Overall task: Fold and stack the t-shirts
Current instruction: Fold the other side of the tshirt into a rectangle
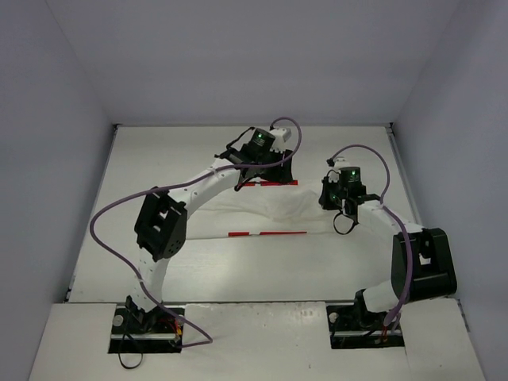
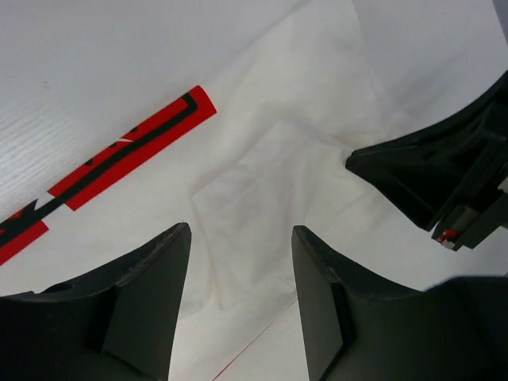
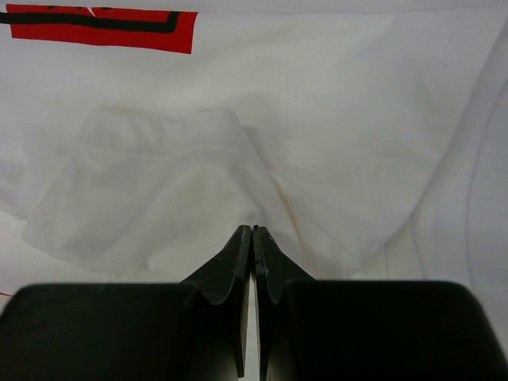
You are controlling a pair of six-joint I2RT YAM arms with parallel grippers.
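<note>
The white t-shirt lies crumpled across the middle of the table, with two strips of its red print showing. My left gripper hovers over the shirt's far edge. In the left wrist view it is open, with a flat sleeve-like flap of cloth below and between the jaws and the red print to the left. My right gripper is at the shirt's right end. In the right wrist view it is shut, with creases of the shirt running into its tips.
The table is a white board closed in by grey walls on three sides. The left arm's elbow arches over the shirt's left part. My right gripper shows at the right of the left wrist view, close to the left one.
</note>
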